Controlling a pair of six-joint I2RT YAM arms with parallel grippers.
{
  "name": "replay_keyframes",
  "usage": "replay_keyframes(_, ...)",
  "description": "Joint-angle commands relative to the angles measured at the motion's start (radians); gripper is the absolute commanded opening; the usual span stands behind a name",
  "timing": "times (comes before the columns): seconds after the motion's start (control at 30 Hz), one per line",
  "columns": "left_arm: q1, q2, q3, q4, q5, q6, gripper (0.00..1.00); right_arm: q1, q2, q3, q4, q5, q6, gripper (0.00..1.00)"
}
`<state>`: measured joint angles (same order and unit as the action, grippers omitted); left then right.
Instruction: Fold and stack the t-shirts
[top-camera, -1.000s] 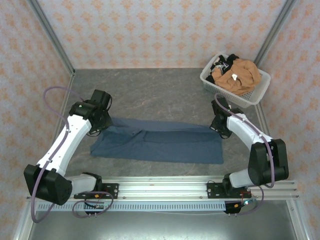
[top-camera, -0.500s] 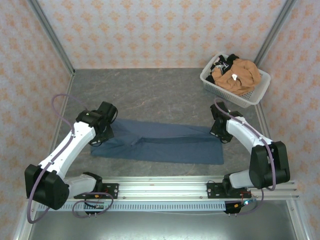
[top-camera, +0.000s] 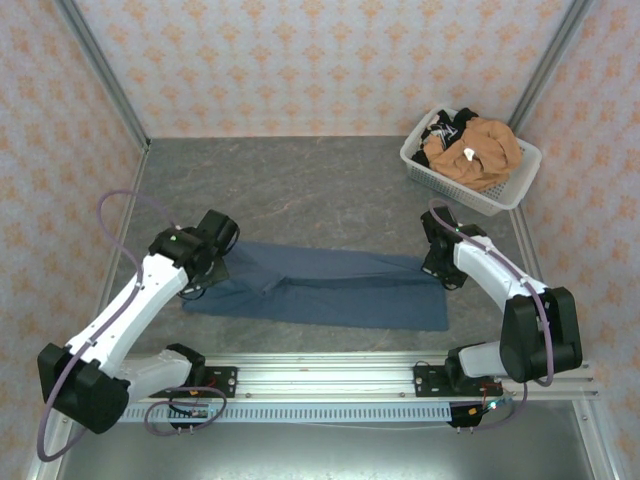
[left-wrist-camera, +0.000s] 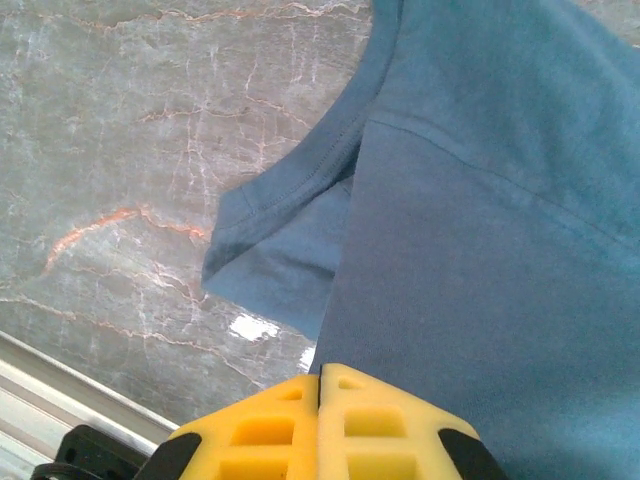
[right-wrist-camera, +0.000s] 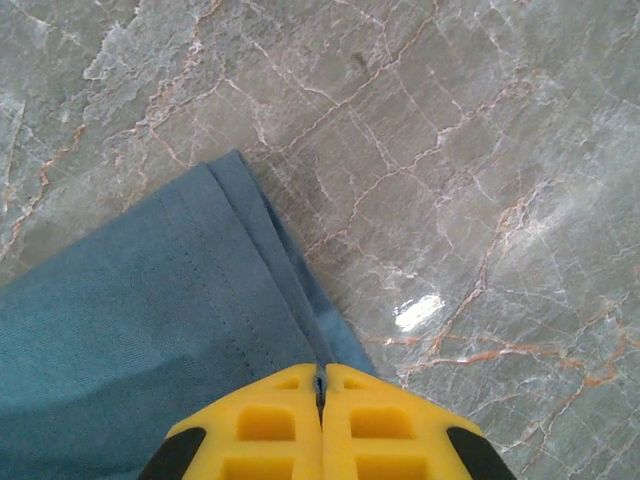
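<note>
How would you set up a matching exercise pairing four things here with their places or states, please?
1 blue t-shirt
2 orange t-shirt
3 left hand
4 right hand

A in the white basket
B shut on the shirt's right end
C laid out on the table
D shut on the shirt's left end

Pairs: 1-C, 2-A, 3-D, 4-B.

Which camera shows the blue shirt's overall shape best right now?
Top external: the whole blue shirt lies in frame, a long band across the table, so its outline reads at once. Left wrist gives a close patch with one hemmed flap; right wrist gives a single hemmed corner.
</note>
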<state>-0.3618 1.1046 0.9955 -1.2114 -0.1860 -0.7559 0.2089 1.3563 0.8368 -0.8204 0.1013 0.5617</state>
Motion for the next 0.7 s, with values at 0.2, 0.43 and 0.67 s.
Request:
replay_keyframes(0.2, -0.044, -0.063, -0.103, -0.019, 0.070, -0.105, 0.00, 0.004, -0.062, -0.021, -0.069, 0.077, 0.051, 0.29)
replay_keyframes(0.43, -0.068, -0.058, -0.125, -0.003, 0.087, -0.134, 0.00, 0.005, -0.126, -0.017, -0.076, 0.030, 0.091, 0.35)
replay_keyframes(0.67, -0.077, -0.074, -0.131, -0.026, 0.071, -0.150, 0.00, 0.028, -0.094, -0.061, 0.012, -0.075, 0.122, 0.30)
